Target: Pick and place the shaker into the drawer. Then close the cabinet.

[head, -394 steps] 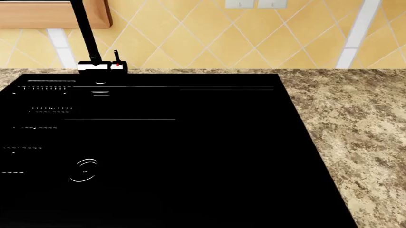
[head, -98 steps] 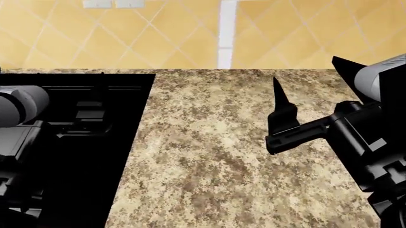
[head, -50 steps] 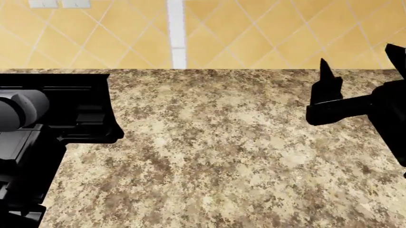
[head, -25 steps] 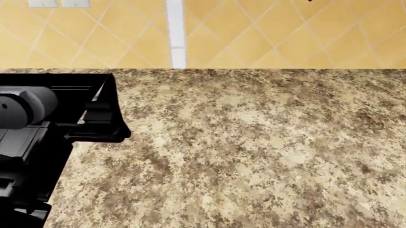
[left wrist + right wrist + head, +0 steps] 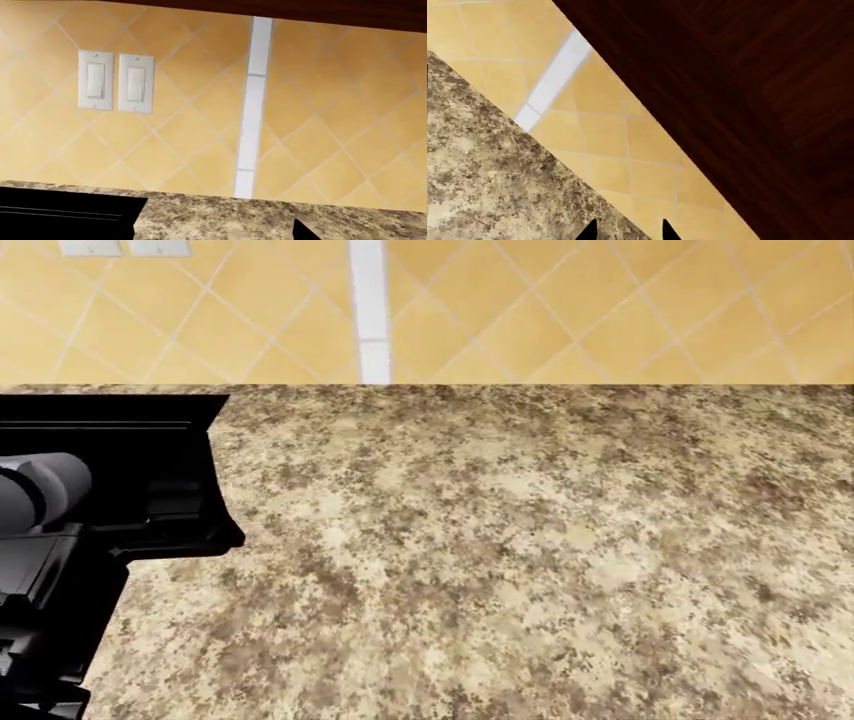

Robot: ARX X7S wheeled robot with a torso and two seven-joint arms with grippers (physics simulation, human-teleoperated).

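The shaker and the drawer are out of view in every view. My left arm (image 5: 54, 570) fills the lower left of the head view, and its black gripper (image 5: 187, 525) blends into the black sink behind it. In the left wrist view a single black fingertip (image 5: 301, 231) shows far off centre over the counter, and the other is lost against the sink. My right gripper (image 5: 627, 234) is out of the head view. Its two fingertips stand apart with nothing between them, pointing at the tiled wall above the counter's back edge.
Speckled granite counter (image 5: 534, 540) spans the head view, backed by a yellow tiled wall (image 5: 601, 310). The black sink (image 5: 107, 425) lies at the left. Two wall switches (image 5: 115, 81) sit above the counter. A dark wood wall unit (image 5: 747, 90) hangs above the right gripper.
The head view has swung right, away from the sink and onto the counter. My right arm has risen out of the head view. My left gripper has dropped slightly.
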